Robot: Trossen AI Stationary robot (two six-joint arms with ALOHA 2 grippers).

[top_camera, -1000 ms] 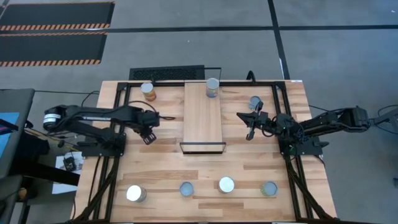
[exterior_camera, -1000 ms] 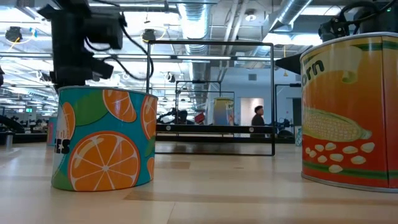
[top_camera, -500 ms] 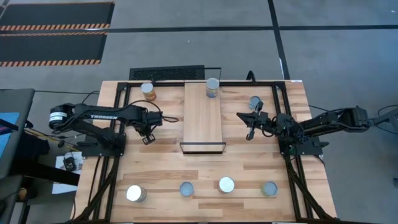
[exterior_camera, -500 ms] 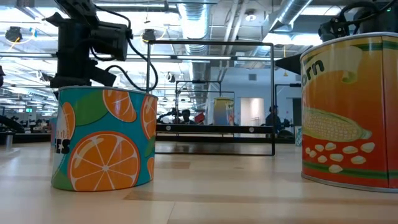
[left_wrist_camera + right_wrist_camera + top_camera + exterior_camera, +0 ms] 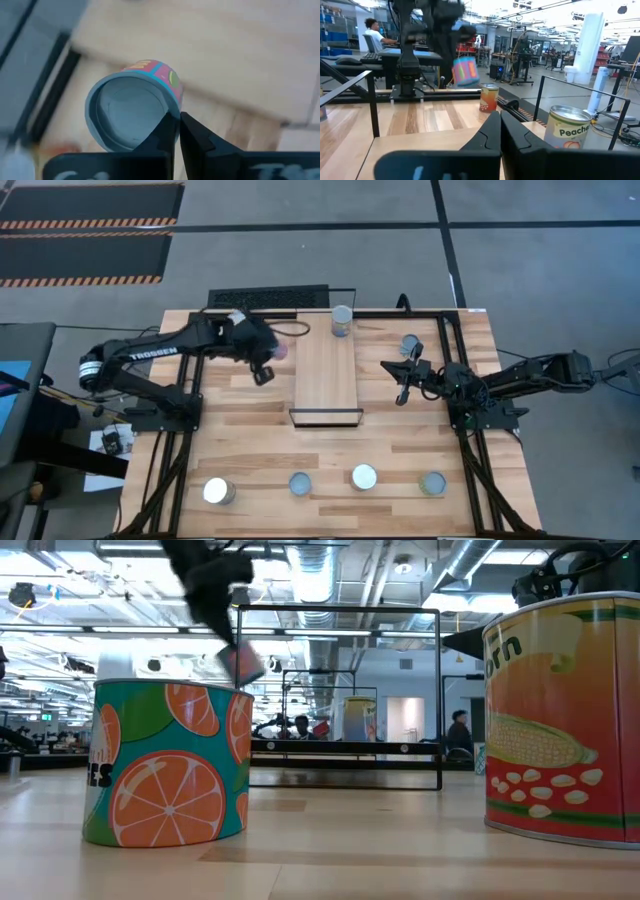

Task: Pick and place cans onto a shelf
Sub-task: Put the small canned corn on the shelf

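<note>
A can (image 5: 132, 107) with a pink and blue label and a grey end hangs tilted in the air beside the shelf's (image 5: 327, 370) far left corner. It also shows in the high view (image 5: 281, 352) and the low view (image 5: 243, 663). My left gripper (image 5: 270, 361) is shut on it. My right gripper (image 5: 403, 392) is shut on nothing and waits right of the shelf. One can (image 5: 342, 320) stands on the shelf's far end, another (image 5: 410, 343) on the table right of it. An orange-labelled can (image 5: 489, 97) stands on the table left of the shelf. My left gripper pinches the pink can's rim (image 5: 167, 111) between its two fingers, one finger over the grey end face and the other outside against the label. The fingers slant down onto it from above. The can is lifted clear and hangs tilted below them.
Several cans stand in a row along the table's near edge, among them one at the left (image 5: 218, 491) and one at the right (image 5: 432, 483). In the low view an orange-printed can (image 5: 165, 765) and a corn can (image 5: 565, 720) stand close by. Black frame rails (image 5: 190, 380) flank the table.
My left gripper has swung from the table's left middle toward the far edge and the shelf, and has risen and shut. A pink-labelled can now hangs tilted from it; no can showed in it before.
</note>
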